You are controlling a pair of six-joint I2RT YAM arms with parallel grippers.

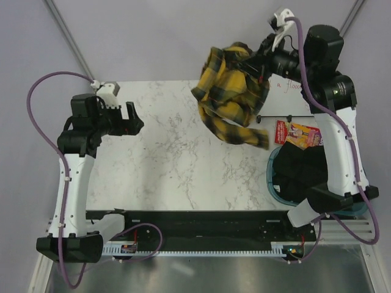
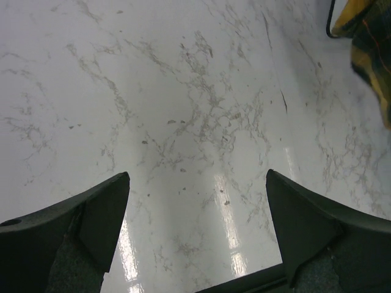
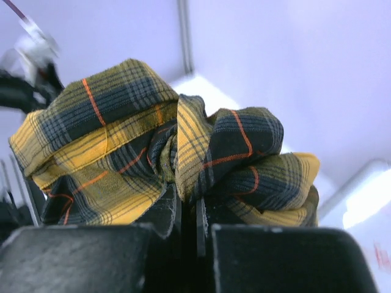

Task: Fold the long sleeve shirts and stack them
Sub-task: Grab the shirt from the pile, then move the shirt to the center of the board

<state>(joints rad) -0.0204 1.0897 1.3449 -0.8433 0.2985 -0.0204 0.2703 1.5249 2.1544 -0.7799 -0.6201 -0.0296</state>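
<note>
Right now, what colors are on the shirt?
Yellow and black plaid shirt, thin red lines; clearest in right wrist view.

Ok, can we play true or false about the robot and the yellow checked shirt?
1. The right pincer is shut on the plaid shirt. True.
2. The left pincer is holding a sleeve. False: it is open and empty above the table.
3. The shirt lies flat and folded on the table. False: it hangs bunched up from the right pincer.
4. A blue tub with dark cloth in it sits beside the right arm. True.
</note>
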